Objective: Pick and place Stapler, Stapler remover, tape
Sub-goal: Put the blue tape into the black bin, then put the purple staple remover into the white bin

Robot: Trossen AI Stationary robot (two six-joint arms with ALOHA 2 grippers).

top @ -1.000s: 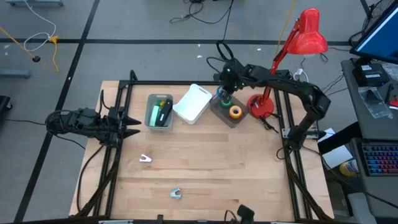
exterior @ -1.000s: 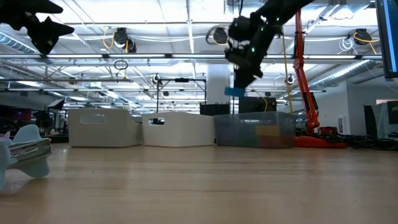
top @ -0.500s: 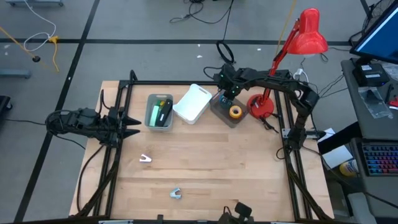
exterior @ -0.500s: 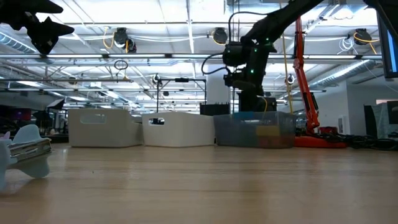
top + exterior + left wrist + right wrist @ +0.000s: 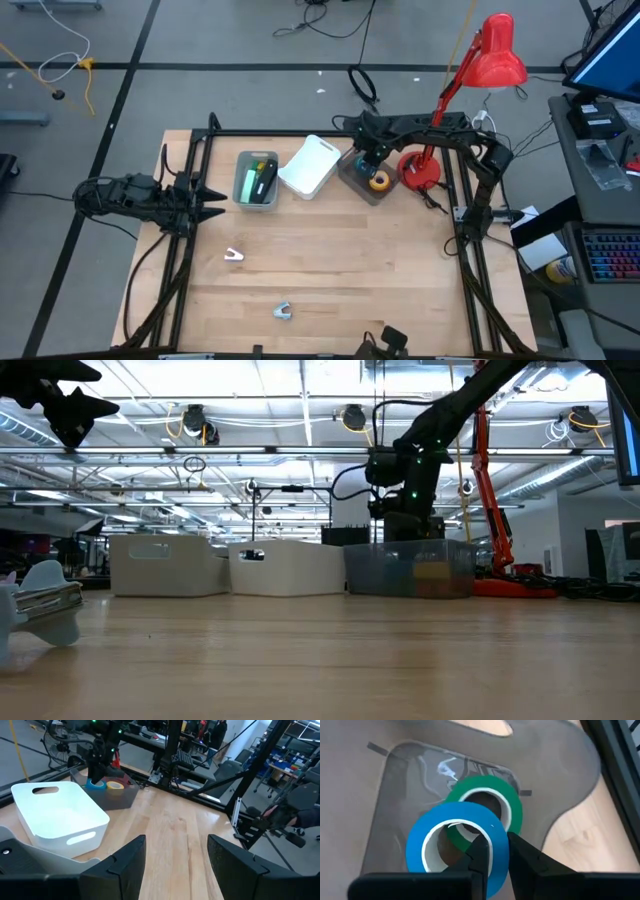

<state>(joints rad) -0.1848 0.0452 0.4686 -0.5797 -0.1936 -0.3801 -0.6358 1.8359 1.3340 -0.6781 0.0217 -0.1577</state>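
My right gripper (image 5: 499,842) reaches down into the clear bin (image 5: 362,180) at the table's far side. It is shut on a blue tape roll (image 5: 420,840). The roll lies partly over a green tape roll (image 5: 512,805) on the bin's floor. An orange roll (image 5: 378,180) lies beside them in the same bin. My left gripper (image 5: 205,200) is open and empty above the table's left side. A small white tool (image 5: 233,255) and a pale grey-blue tool (image 5: 282,311) lie on the bare wood. My right gripper holds the blue roll by its ring wall (image 5: 496,851), one finger (image 5: 479,851) inside the white core and one (image 5: 522,855) outside. The fingers come from above, pointing down. The roll lies flat, low in the bin, over the green roll; whether it rests on it I cannot tell.
A white handled bin (image 5: 310,165) stands left of the clear bin. A grey bin (image 5: 257,180) with green and black things stands left of that. A red desk lamp's base (image 5: 420,170) stands right of the clear bin. Black frame rails run along the table's sides.
My right gripper has gone down with the blue tape roll, from above the clear bin into it. The roll has stayed in the shut fingers and is now low inside the bin over the green roll.
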